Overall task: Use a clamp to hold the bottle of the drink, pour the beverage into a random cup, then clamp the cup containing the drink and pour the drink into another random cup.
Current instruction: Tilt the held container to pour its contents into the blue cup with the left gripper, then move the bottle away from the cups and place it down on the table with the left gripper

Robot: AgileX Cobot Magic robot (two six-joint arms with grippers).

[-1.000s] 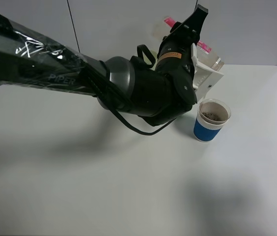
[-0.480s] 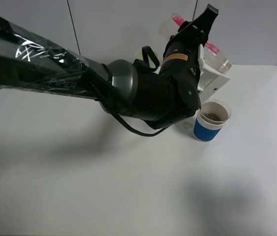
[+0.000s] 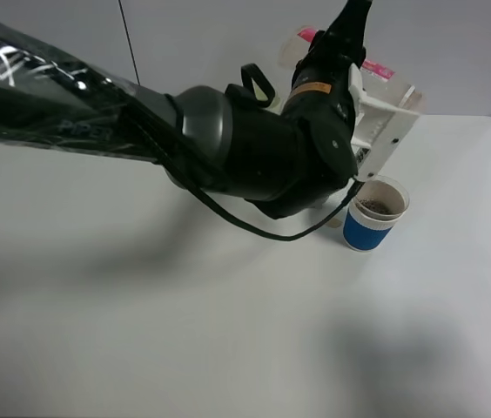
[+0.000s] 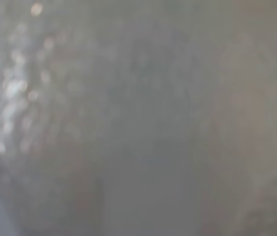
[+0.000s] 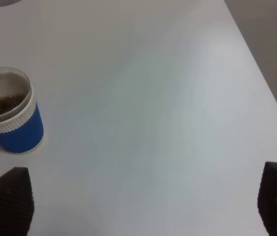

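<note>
In the exterior high view the clamp, my left gripper [image 3: 355, 39], is raised above the table's far side and shut on the bottle [image 3: 386, 77], which lies tilted with its pink-red label showing. Just below it stands the cup containing the drink [image 3: 374, 213], short with a blue sleeve and brown beverage [image 3: 378, 206] inside. This cup [image 5: 12, 112] also shows in the right wrist view, off to one side of my right gripper [image 5: 142, 199], whose dark fingertips [image 5: 8, 199] stand wide apart with nothing between them. The left wrist view is a grey blur.
The white table [image 3: 141, 331] spreads under the thick black left arm [image 3: 97, 113]. Its right edge [image 5: 256, 73] runs close to my right gripper. A grey wall stands behind the table.
The left arm has barely moved, only turning its wrist a little, and the bottle is still just above the cup. The cup and the right gripper have not moved.
</note>
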